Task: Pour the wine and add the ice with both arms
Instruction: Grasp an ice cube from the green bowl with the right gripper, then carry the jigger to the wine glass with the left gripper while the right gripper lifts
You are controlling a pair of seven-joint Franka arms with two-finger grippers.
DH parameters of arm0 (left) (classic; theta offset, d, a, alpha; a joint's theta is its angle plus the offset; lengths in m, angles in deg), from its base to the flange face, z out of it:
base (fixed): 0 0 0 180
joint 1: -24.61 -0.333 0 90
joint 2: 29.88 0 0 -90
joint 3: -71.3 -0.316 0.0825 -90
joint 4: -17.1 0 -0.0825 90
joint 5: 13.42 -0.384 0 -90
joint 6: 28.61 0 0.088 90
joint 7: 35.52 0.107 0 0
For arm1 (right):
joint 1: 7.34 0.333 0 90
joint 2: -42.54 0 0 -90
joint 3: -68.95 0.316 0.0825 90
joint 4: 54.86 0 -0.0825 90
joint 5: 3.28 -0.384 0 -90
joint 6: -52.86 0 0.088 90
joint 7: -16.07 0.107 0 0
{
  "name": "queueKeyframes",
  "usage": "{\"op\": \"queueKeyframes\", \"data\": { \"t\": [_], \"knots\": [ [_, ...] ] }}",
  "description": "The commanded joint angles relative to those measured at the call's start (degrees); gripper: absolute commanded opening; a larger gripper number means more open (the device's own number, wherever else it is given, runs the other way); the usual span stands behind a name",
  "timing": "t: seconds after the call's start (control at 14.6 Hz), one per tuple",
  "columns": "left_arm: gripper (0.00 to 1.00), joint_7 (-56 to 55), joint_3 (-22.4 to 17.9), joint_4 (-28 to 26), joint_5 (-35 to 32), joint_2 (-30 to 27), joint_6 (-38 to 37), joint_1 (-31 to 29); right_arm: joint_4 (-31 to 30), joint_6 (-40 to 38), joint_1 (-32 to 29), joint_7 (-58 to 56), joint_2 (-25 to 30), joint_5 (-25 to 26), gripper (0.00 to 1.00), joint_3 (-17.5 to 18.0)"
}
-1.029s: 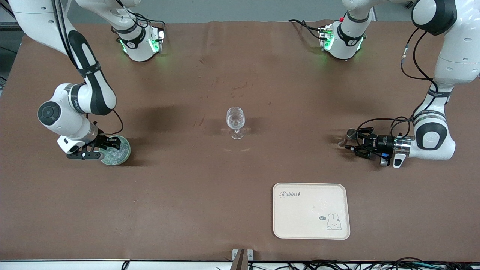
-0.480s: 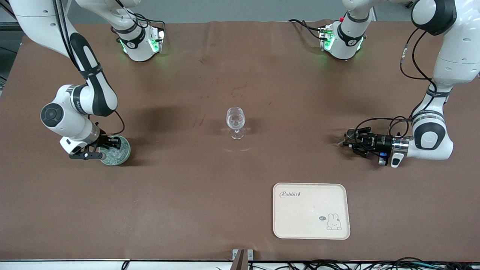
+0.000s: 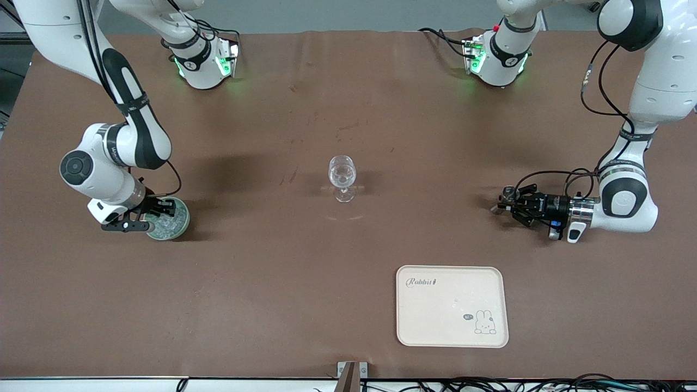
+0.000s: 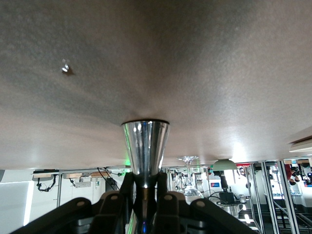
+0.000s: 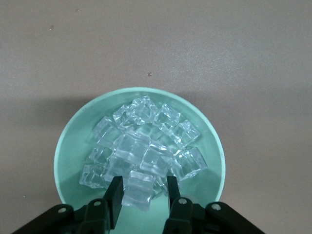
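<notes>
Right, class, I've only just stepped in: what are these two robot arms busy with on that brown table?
Each arm is at its own item. The right gripper is down in a green bowl of ice cubes, its open fingers either side of one cube. The left gripper is shut on the stem of a shiny metal cup at its end of the table. A wine glass stands untouched mid-table, and a cream rabbit tray lies nearer the camera.

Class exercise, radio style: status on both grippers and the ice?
Right gripper open, fingers straddling an ice cube in the green bowl. Left gripper shut on metal jigger. Wine glass mid-table, unobstructed.
</notes>
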Motion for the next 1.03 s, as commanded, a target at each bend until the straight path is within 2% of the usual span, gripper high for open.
{"op": "queueKeyframes", "data": {
  "t": [0.0, 0.14, 0.48, 0.69, 0.82, 0.96],
  "knots": [
    [0.01, -0.3, 1.0, -0.5, 1.2, -0.8, 0.1, 0.1, -0.5, 0.9, 0.2, 0.4, 0.0, -1.2, 0.4, 0.0],
    [0.01, -0.5, 1.5, -0.2, 1.2, -1.2, -0.1, 0.0, -0.5, 1.2, 0.2, 0.4, -0.5, -1.2, 0.37, 0.0],
    [0.01, -5.0, 8.0, 1.2, 1.2, -3.4, -1.3, -0.1, -0.5, 1.2, 0.3, 0.4, -0.5, -1.2, 0.37, 0.0],
    [0.01, -6.1, 11.5, 0.8, 1.2, -6.3, -0.9, 0.0, -0.5, 1.2, 0.2, 0.4, -0.5, -1.2, 0.31, 0.0],
    [0.01, -7.5, 13.8, 0.7, 1.3, -7.6, 0.1, 0.0, -0.4, 1.0, 0.2, 0.7, -0.6, -1.3, 0.21, 0.0],
    [0.01, -11.3, 16.9, -0.2, 1.2, -9.8, 2.2, 0.0, 0.1, 0.2, 0.2, 1.0, -0.5, -1.3, 0.16, 0.0]
  ]
}}
